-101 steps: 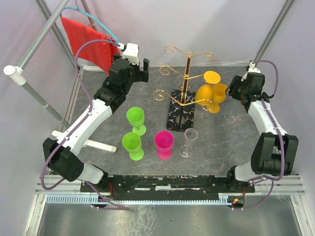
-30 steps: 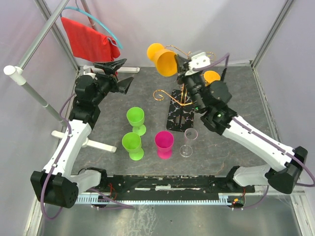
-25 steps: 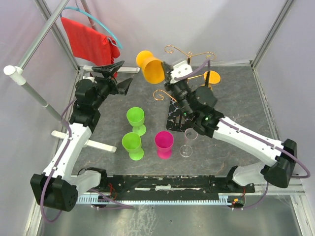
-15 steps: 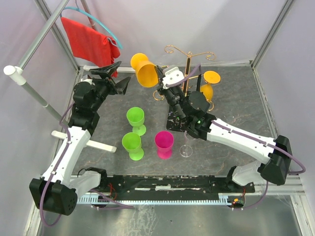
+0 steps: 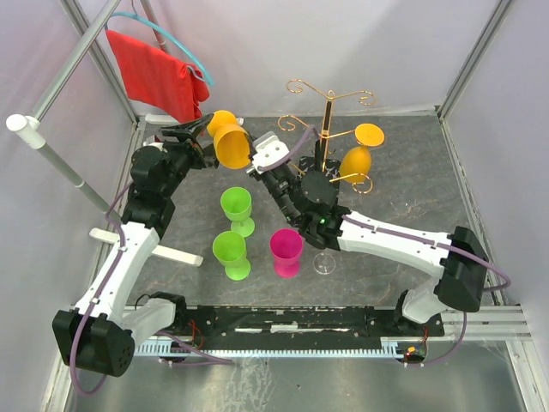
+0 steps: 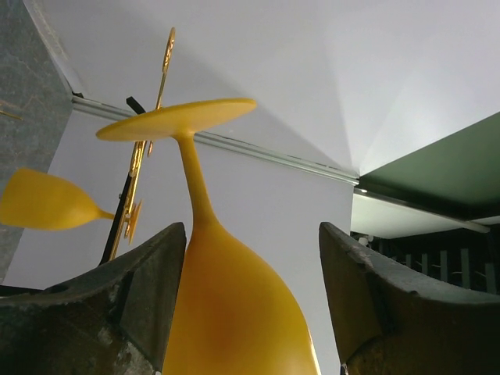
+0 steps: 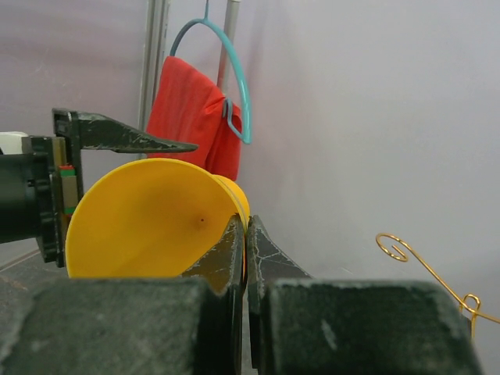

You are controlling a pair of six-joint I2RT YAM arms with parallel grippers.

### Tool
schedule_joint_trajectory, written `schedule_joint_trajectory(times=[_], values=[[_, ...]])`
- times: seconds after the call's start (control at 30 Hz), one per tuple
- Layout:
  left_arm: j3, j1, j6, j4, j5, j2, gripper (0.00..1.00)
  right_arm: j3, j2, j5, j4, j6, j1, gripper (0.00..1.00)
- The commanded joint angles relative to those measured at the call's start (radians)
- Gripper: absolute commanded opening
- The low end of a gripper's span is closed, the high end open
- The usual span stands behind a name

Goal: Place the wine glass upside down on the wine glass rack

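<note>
An orange wine glass is held in the air at the back left, its mouth toward the right arm. My right gripper is shut on its rim, one finger inside the bowl. My left gripper stands open around the bowl: the bowl is close to one finger and a gap shows at the other finger. The foot points away from the left wrist camera. The gold wine glass rack stands on its black marble base, with a second orange glass hanging upside down on it.
Two green glasses, a pink glass and a clear glass stand in front of the rack. A red cloth hangs on a teal hanger at the back left. A white pole stand lies at the left.
My right arm has carried the orange glass left and up, from beside the rack to between the left gripper's fingers. The left jaws have narrowed around the bowl.
</note>
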Motion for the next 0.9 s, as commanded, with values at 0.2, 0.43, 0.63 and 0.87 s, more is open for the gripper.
schedule_joint_trajectory(times=[0.2,0.43,0.63,0.87], values=[[-0.036,0.007,-0.047,0.082,0.014,-0.039,0.63,0.067,0.032,-0.020,0.137,-0.058,0.057,0.01],[-0.043,0.006,-0.050,0.100,0.021,-0.035,0.54,0.062,0.029,-0.037,0.144,-0.063,0.075,0.01],[-0.054,0.008,-0.058,0.141,0.025,-0.028,0.31,0.065,0.036,-0.013,0.116,-0.083,0.082,0.01],[-0.051,0.007,-0.053,0.202,0.041,0.001,0.05,0.036,0.025,0.013,0.117,-0.095,0.092,0.05]])
